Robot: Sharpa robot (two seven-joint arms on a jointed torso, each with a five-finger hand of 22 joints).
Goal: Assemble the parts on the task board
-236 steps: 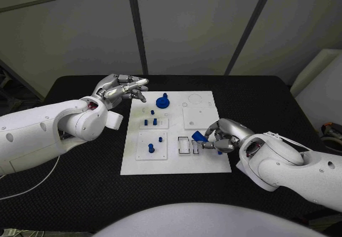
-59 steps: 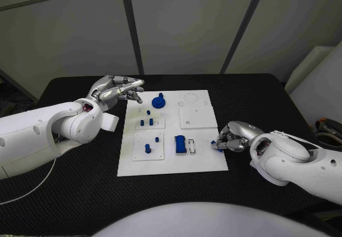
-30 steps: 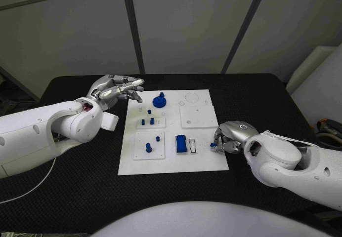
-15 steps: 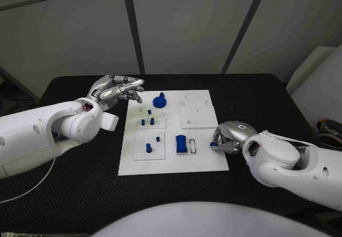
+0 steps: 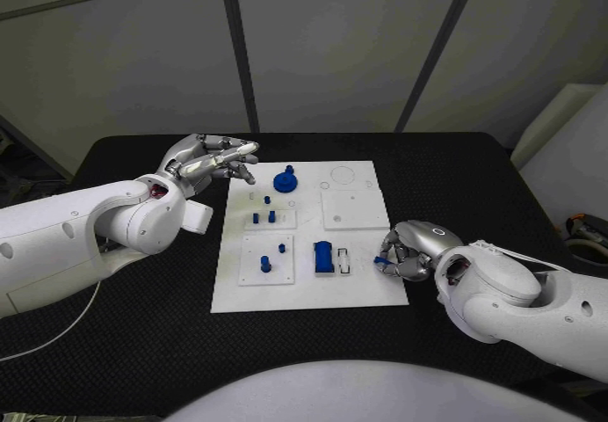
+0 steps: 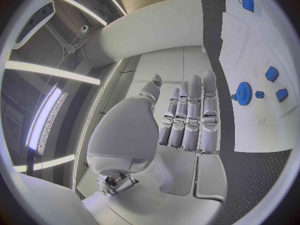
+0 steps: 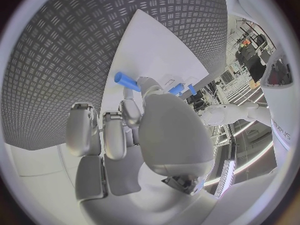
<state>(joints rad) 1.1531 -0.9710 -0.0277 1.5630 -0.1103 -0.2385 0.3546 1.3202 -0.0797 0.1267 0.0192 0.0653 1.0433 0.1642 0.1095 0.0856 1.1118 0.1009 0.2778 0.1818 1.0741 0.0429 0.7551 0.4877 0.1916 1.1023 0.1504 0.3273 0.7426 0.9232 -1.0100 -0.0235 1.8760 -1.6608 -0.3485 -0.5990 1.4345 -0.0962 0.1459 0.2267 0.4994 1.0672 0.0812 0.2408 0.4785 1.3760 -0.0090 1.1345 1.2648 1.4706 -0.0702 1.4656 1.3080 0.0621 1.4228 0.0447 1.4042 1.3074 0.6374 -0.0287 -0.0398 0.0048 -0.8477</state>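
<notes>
Head view: right robot hand [image 5: 408,249] curled at task board [image 5: 310,297] edge

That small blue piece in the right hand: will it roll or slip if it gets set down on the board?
The small blue piece looks like a short round peg, so laid sideways on the flat task board it would probably roll. It seems rigid and light. The right hand pinches it at the fingertips, so it may slip easily.

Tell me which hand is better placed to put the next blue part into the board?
The right hand, probably: it already pinches a small blue part at the right edge of the task board. The left hand holds nothing at the far left corner.
</notes>
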